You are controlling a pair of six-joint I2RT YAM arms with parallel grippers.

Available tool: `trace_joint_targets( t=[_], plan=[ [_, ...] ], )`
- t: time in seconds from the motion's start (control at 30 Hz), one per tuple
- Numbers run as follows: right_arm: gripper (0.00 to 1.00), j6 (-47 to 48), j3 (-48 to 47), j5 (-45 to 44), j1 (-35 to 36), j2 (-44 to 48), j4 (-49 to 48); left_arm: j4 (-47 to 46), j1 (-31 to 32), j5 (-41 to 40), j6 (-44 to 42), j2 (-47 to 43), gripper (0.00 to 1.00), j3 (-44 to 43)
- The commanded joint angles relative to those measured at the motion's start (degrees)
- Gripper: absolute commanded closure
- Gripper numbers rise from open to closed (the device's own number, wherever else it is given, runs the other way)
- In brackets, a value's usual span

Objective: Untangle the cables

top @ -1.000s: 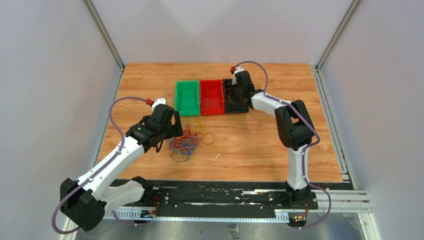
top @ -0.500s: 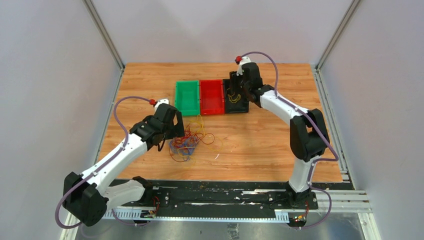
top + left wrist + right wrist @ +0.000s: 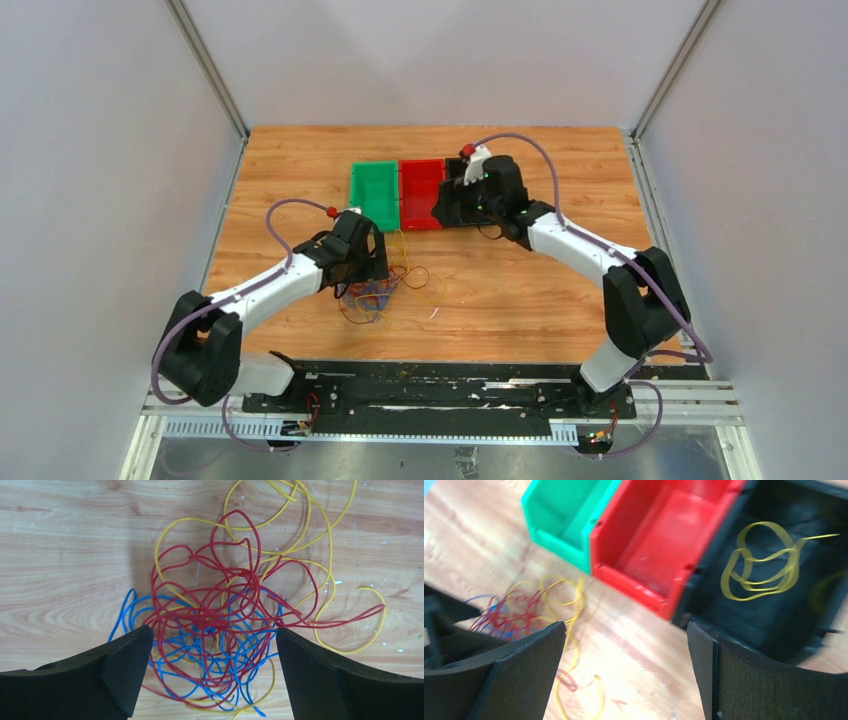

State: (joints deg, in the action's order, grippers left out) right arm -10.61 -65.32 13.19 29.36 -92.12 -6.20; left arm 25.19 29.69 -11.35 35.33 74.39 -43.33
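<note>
left gripper: shifted in over the tangled cables on the table, spread wide, empty. right gripper: pulled back from the black bin, spread, empty, yellow loop left inside. probably next pick from the tangle.

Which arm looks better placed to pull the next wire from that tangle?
Probably the left: its open left gripper hangs above the tangled cables, a finger on each side. The right gripper is open, but off by the black bin.
</note>
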Motion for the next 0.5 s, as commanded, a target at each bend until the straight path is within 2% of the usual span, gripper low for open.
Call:
trace_joint_targets(
  t=[0.0,0.13,0.2,0.37,0.47],
  plan=[
    [0.05,-2.3,1.8,3.9,5.2,-1.8,-4.1,-6.3,-0.1,3.4,0.9,4.4,0.06,1.7],
    [0.07,-3.7,-0.2,3.4,7.6,-5.3,-3.0,-8.4,-0.1,4.5,0.7,9.1,0.19,1.2],
    [0.08,-4.4,-0.7,3.7,8.0,-6.3,-2.7,-8.3,-0.1,4.2,0.4,11.4,0.31,0.7],
    [0.1,-3.9,-1.8,2.1,9.0,-8.7,-1.5,-8.8,-0.1,5.4,-1.8,13.8,0.78,-0.4],
    [0.13,-3.0,-3.3,0.9,9.4,-10.7,-0.3,-9.9,-0.1,6.8,-4.1,12.5,0.94,-0.2]
  ],
)
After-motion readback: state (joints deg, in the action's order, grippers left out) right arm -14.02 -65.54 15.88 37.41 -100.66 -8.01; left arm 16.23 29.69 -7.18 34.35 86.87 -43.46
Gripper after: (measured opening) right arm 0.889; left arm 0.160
